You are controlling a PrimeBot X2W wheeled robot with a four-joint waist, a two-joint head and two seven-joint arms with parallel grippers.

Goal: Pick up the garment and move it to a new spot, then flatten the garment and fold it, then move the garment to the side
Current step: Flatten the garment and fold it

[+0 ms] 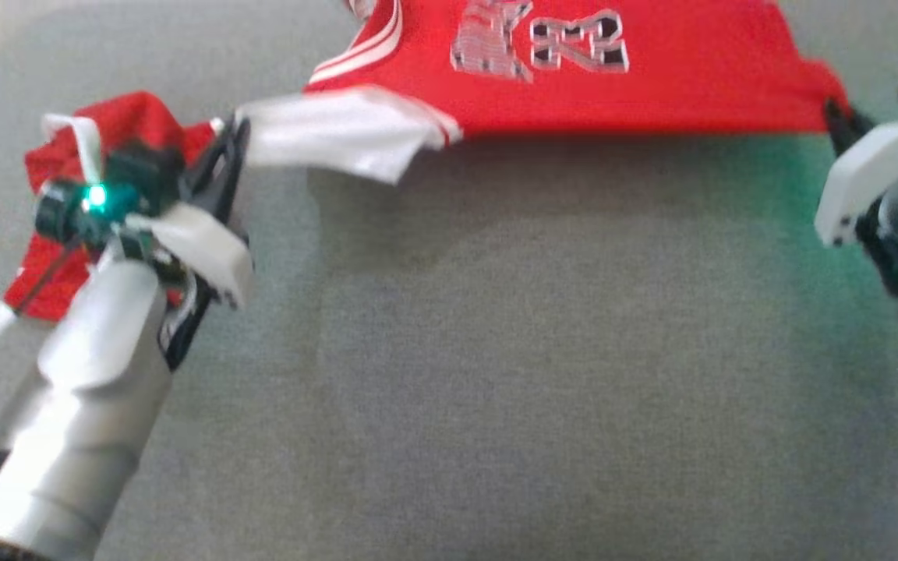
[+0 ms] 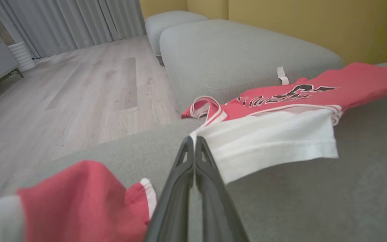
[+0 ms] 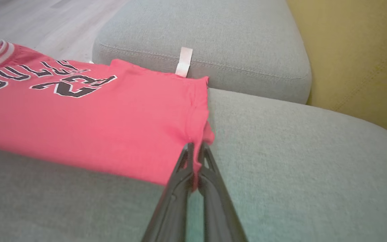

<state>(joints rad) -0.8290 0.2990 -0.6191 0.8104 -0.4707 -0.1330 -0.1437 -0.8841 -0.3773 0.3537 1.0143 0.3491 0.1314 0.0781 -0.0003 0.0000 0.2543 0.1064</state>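
- While the garment (image 1: 620, 93) spans the head view's upper edge over the grey cushion (image 1: 496, 351), it is judged light and limp;
- left gripper (image 2: 193, 141) pinched shut on its white sleeve (image 2: 274, 144); right gripper (image 3: 195, 146) pinched on a red corner (image 3: 202, 131); corners judged the best holds.

Left tool (image 2: 193, 139): slim black fingers (image 2: 176, 195), white shell (image 1: 207, 257), silver forearm (image 1: 83, 405), green light (image 1: 95, 198).

Left pincer (image 2: 194, 139) and right pincer (image 3: 195, 146) both clamped shut, set wide apart.

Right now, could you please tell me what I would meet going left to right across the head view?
In order: dark-fingered left gripper, white fabric sleeve, black-and-white printed lettering on the red jersey, right gripper.
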